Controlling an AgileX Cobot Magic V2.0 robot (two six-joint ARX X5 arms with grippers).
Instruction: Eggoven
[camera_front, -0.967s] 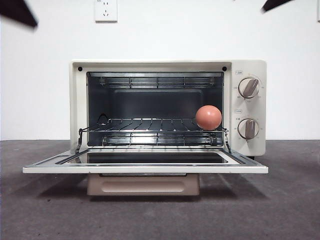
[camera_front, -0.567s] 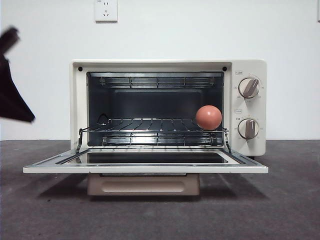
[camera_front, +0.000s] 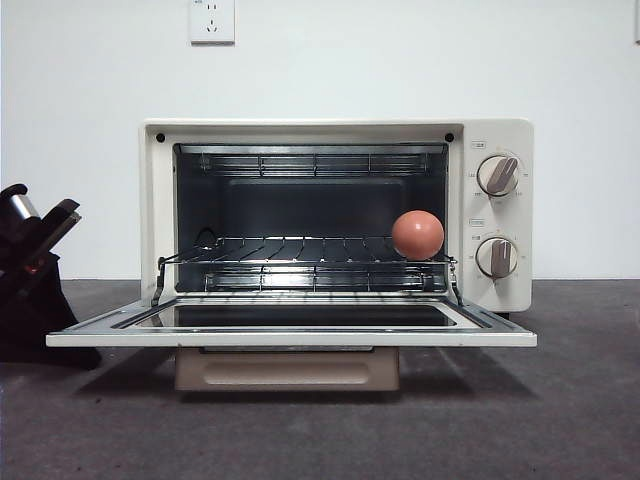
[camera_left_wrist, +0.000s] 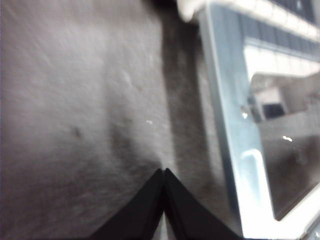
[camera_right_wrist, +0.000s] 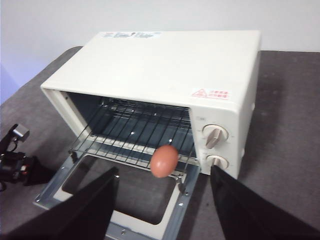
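Note:
The cream oven (camera_front: 500, 140) stands with its door (camera_front: 290, 338) folded down flat. On the right end of the wire rack (camera_front: 300, 250) inside rests the reddish-brown egg (camera_front: 417, 235). My left gripper (camera_front: 70, 350) is low by the table, just left of the door's left end. The left wrist view shows this left gripper (camera_left_wrist: 164, 171) shut and empty over the dark mat, the door's edge (camera_left_wrist: 225, 125) beside it. My right gripper (camera_right_wrist: 164, 172) hangs open in front of and above the oven (camera_right_wrist: 175, 60), well apart from the egg (camera_right_wrist: 164, 161).
A dark grey mat (camera_front: 560, 420) covers the table around the oven. Two knobs (camera_front: 497, 175) sit on its right panel. The tan handle (camera_front: 287, 370) hangs under the open door. A wall socket (camera_front: 211, 20) is on the white wall behind.
The left arm has come down from the upper left corner to table height beside the door's left end. The dark tip at the top right has left the view. The egg has not moved.

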